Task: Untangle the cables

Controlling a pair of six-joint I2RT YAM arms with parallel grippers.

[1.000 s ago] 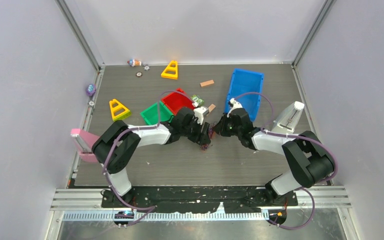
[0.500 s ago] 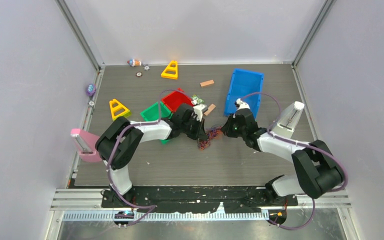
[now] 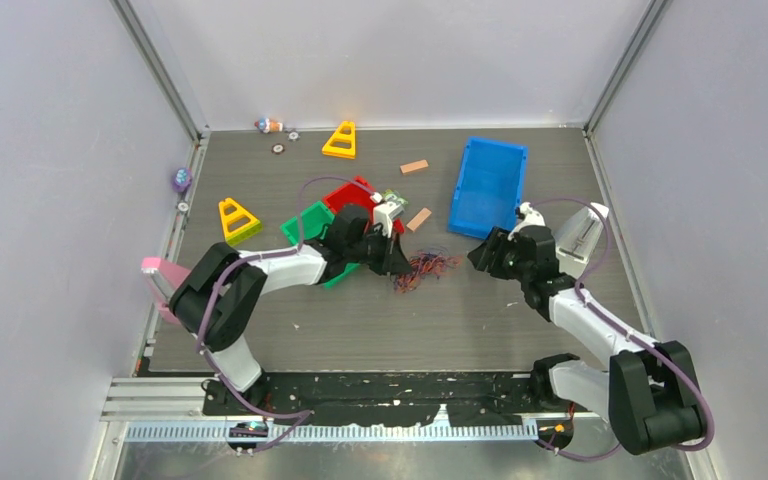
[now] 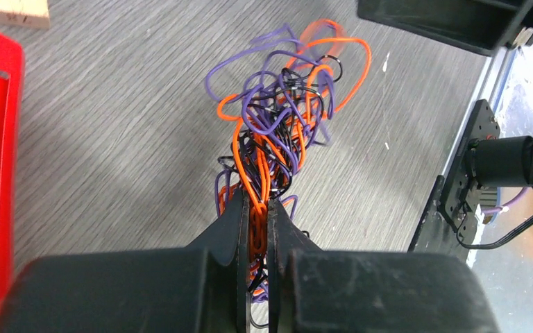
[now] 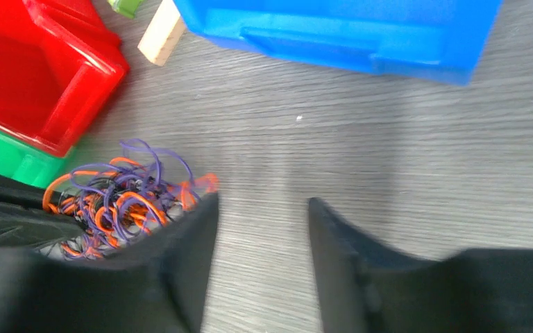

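Cables point(image 4: 277, 118) — orange, purple, black knot at middle of table point(image 3: 360, 320), near end clamped between closed fingers of left gripper point(image 4: 255, 208). Off to one side, right gripper point(image 5: 262, 201): jaws apart, empty, clear of knot. Judged best: left anchors firmly, right takes one outer loop at free end and draws it slowly sideways — away from green bin point(image 3: 305, 225) and red bin point(image 5: 48, 69) just behind. Blue bin point(image 3: 488, 185) farther back.

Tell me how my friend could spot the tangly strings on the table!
Look at the middle of the grey table, just right of the red bin and green bin. There the left hand pinches one end of the cables. They are the only thin, loopy tangle, orange, purple and black; everything nearby is a chunky solid shape.
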